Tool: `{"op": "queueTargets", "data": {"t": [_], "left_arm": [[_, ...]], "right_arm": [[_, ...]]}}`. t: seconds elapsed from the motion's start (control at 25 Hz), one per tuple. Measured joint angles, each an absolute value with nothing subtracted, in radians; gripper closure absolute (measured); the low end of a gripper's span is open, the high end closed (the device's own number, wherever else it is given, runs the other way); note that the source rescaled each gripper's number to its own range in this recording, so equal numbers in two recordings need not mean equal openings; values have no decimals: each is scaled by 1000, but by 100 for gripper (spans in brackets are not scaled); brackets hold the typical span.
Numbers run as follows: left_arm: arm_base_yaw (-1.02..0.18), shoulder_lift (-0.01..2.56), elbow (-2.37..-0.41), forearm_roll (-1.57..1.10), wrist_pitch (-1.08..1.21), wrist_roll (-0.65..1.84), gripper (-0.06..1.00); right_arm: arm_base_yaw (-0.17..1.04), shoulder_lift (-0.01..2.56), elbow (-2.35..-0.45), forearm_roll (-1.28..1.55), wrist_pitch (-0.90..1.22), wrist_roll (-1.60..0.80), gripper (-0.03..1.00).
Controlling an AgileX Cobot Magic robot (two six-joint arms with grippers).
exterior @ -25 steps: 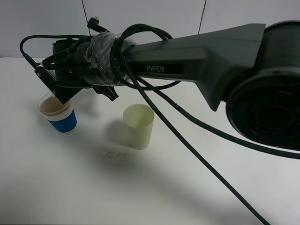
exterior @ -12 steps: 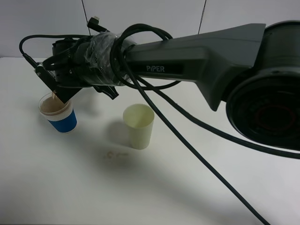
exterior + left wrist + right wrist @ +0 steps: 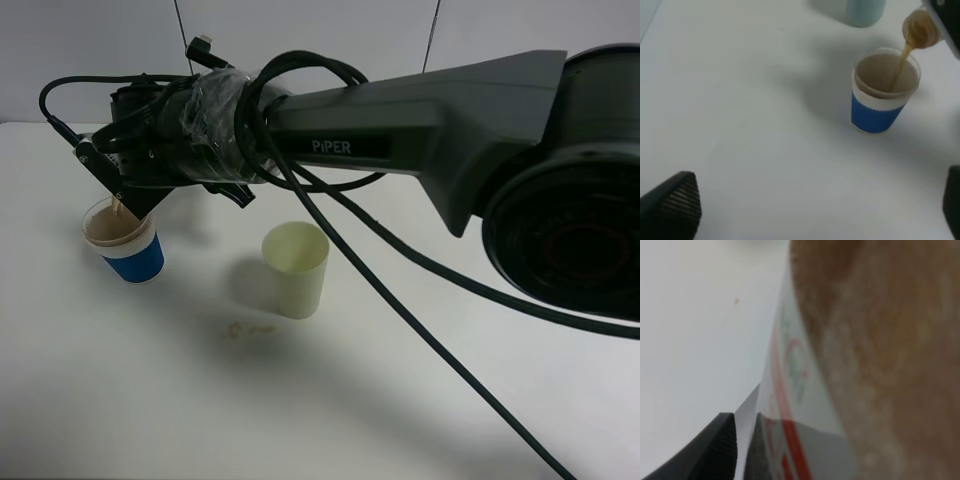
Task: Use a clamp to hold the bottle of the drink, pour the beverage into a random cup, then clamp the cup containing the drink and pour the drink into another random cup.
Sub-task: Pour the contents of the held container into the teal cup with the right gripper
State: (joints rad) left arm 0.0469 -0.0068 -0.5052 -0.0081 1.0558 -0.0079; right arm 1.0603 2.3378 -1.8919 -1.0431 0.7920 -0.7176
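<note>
My right gripper (image 3: 122,188), the clamp on the black "PIPER" arm, reaches across to the left and is shut on the bottle (image 3: 865,365), which is tipped. The bottle's mouth (image 3: 920,29) hangs just over the short blue cup (image 3: 879,97). A thin brown stream of beverage (image 3: 901,65) runs into that cup (image 3: 125,243), which holds brown liquid. The red-and-white label shows in the right wrist view. The teal tumbler (image 3: 865,10) stands beyond the blue cup; the arm hides it in the high view. My left gripper (image 3: 810,205) is open, well back from the cup.
A pale yellow-green tumbler (image 3: 295,268) stands upright near the middle of the white table (image 3: 400,400). A few small brown drops (image 3: 245,328) mark the table in front of it. Black cables (image 3: 400,300) trail from the right arm across the table.
The right gripper with the bottle has shifted slightly upward over the blue cup while the stream keeps running. The cups have not moved.
</note>
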Motion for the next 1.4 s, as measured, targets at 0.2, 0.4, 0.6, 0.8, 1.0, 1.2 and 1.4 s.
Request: {"op": "queueTargets", "data": {"t": [0.2,0.4,0.6,0.8,1.0,1.2,1.4], "left_arm": [[47,-7,-505,-8,1056,-8,1],[47,-7,-505,-8,1056,-8,1],[47,-7,-505,-8,1056,-8,1],[47,-7,-505,-8,1056,-8,1],[47,-7,-505,-8,1056,-8,1],[47,-7,-505,-8,1056,-8,1],[47,-7,-505,-8,1056,-8,1]], "right_arm": [[1060,2338,-1893,-1058,792,-727,96],[1062,2338,-1894,-1070,792,-741,96],[1062,2338,-1895,-1083,791,-742,96],[1062,2338,-1895,-1084,791,-745,97],[1062,2338,-1896,-1093,791,-746,96],[1062,2338,-1896,-1109,791,-746,96],[1062,2338,-1896,-1131,791,-747,96]]}}
